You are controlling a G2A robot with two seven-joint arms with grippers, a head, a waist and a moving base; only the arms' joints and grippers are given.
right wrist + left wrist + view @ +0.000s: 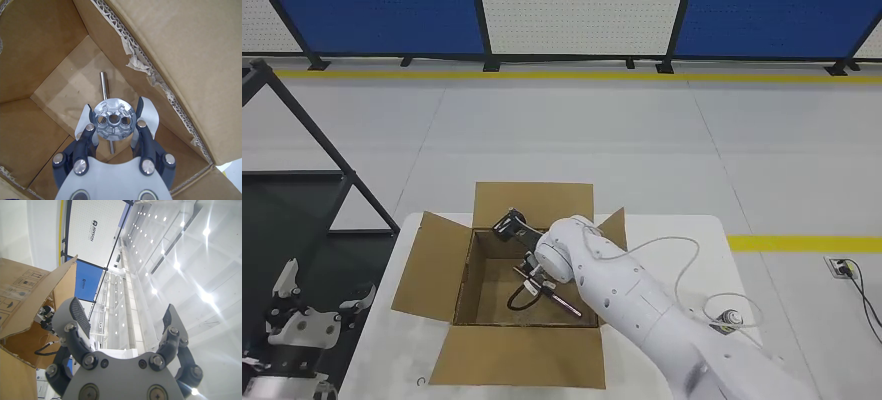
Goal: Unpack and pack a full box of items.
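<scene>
An open cardboard box (pixel 517 355) stands on the white table (pixel 682 235), its flaps folded outward. My right arm (pixel 612 285) reaches down into it. My right gripper (pixel 114 103) is shut on a round machined metal disc (pixel 113 119) with a centre hole, held above the box floor. Under the disc a shiny metal rod (pixel 103 85) lies flat on the bottom; the same rod (pixel 567 305) shows beside the arm. My left gripper (pixel 122 306) is open and holds nothing, pointing upward beside the box's outer wall (pixel 17 289), off the table's left side (pixel 317 300).
A black metal frame (pixel 302 130) stands to the left of the table. A grey cable with a small round part (pixel 727 318) lies on the table right of the box. The box's torn corrugated edge (pixel 151 75) is close to the right gripper.
</scene>
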